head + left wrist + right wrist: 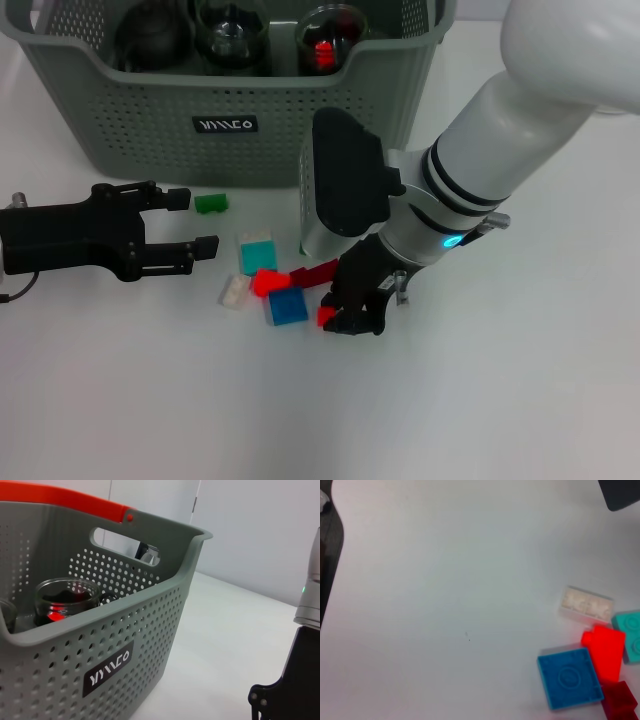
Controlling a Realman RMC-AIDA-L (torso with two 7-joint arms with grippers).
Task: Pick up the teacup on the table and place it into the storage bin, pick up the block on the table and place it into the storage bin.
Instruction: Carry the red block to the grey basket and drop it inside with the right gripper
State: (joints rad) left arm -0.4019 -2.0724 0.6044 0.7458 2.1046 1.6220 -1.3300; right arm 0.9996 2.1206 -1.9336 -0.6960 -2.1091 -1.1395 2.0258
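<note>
A: Where is the storage bin [150, 120]?

B: At the far side of the white worktop [500, 400], its black label [225, 125] facing the robot. The left wrist view shows an orange handle [75, 502] along its far rim.

A: What lies inside it?

B: Three glass vessels in a row. The one nearest the bin's right end is a teacup [330, 38] with something red glowing in it. The other two are dark, and I cannot tell what they hold.

A: And the blocks?

B: Scattered in front of the bin, on the worktop. A green block [211, 203] sits just below the label. Nearer the robot lie a teal block [258, 252], a whitish block [235, 291], a bright red block [268, 282], a blue block [287, 306] and a dark red block [314, 272]. The bright red one touches the blue and the teal.

A: The right gripper [352, 312]?

B: Low over the worktop, in front of the bin's right half, just beside the blue block. A small red piece [326, 316] shows at its tip, but I cannot tell whether the jaws are clamped on it or merely next to it.

A: The left gripper [190, 222]?

B: In front of the bin's left half, lying level and pointing toward the green block. Its jaws are apart and hold nothing; the upper fingertip [178, 199] is just beside the green block.
</note>
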